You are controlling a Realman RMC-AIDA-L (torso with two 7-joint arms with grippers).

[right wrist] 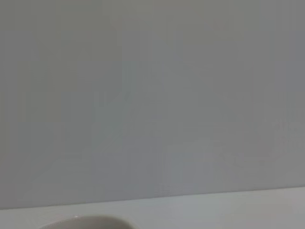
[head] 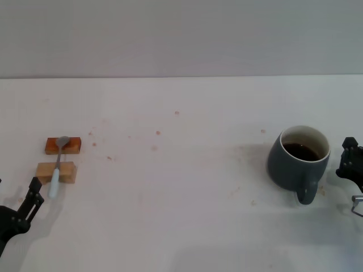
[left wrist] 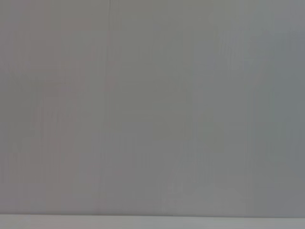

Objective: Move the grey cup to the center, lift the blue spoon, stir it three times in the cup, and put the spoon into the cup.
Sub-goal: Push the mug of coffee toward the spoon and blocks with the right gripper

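Observation:
The grey cup (head: 295, 165) stands upright on the white table (head: 181, 198) at the right, holding dark brown liquid, with its handle toward the front. At the far left the blue spoon (head: 57, 165) lies across two small wooden blocks, metal bowl on the far one and pale blue handle pointing to the front. My left gripper (head: 25, 207) sits low at the front left corner, just left of the spoon's handle and apart from it. At the right edge my right gripper (head: 353, 163) is beside the cup, not touching it. A sliver of the cup's pale rim (right wrist: 83, 222) shows in the right wrist view.
The spoon rests on a reddish-brown block (head: 72, 146) and a lighter tan block (head: 45, 171). Small brown stains dot the table's middle. A plain grey wall (head: 181, 34) rises behind the table's far edge. The left wrist view shows mostly that wall.

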